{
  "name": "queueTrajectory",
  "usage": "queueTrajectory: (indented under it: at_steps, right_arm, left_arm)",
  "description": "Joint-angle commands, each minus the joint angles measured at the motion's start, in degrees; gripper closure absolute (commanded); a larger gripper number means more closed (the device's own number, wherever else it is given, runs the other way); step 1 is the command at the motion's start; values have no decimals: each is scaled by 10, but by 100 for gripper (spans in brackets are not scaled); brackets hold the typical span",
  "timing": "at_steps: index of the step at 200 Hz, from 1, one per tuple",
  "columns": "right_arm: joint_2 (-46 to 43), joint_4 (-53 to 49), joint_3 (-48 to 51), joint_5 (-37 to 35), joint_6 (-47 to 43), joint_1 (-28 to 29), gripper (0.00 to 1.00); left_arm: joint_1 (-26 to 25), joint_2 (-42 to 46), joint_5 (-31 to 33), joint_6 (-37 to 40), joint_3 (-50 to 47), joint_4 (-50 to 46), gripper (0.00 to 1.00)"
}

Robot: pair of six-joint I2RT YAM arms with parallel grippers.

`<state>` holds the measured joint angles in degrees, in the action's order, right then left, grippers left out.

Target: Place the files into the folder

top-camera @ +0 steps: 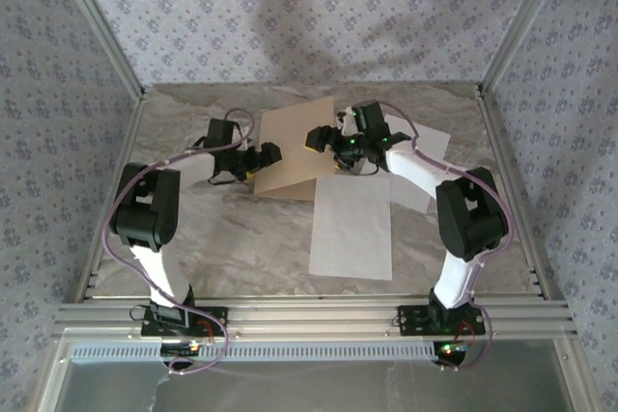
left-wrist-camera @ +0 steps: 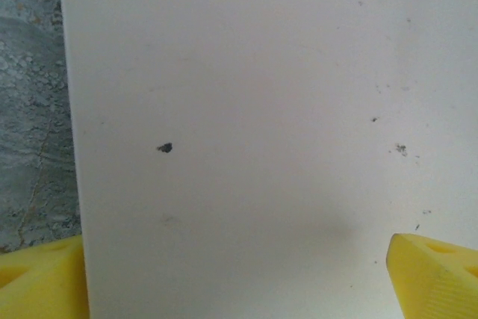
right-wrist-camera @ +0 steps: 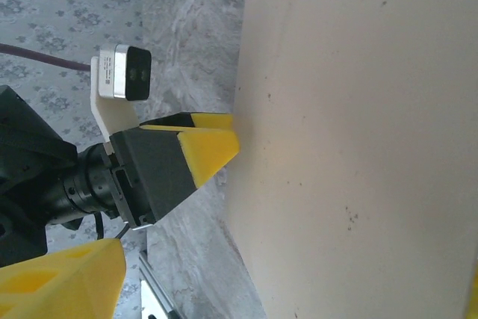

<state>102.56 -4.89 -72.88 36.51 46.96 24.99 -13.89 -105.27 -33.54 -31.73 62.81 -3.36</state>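
The tan folder (top-camera: 293,147) stands partly open on the table between my two grippers. The left gripper (top-camera: 261,156) is at its left edge, open, with its yellow fingertips (left-wrist-camera: 37,278) straddling the pale cover (left-wrist-camera: 261,110). In the right wrist view one left fingertip (right-wrist-camera: 209,147) touches the folder's edge (right-wrist-camera: 358,125). The right gripper (top-camera: 323,137) is at the folder's right side, open, with the raised cover between its fingers (right-wrist-camera: 63,282). One white file (top-camera: 352,226) lies in front of the folder. Another file (top-camera: 425,151) lies to the right, partly under the right arm.
The marble table top (top-camera: 241,229) is bounded by aluminium frame posts and patterned walls. Bare marble shows left of the folder (left-wrist-camera: 33,110). The left wrist camera (right-wrist-camera: 123,72) and its black housing stand close beside the folder's edge.
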Motion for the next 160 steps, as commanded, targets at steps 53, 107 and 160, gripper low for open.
queueTrajectory:
  at_steps: [53,107,160]
  right_arm:
    - [-27,19,-15,31,14,1,15]
    - [-24,38,-33,43,30,9,14]
    - [-6,66,-78,58,62,31,13]
  left_arm:
    - [-1,80,32,47,-12,-57,0]
    - [-4,156,46,69,-29,-72,0]
    - [-30,244,67,107,-59,-66,0]
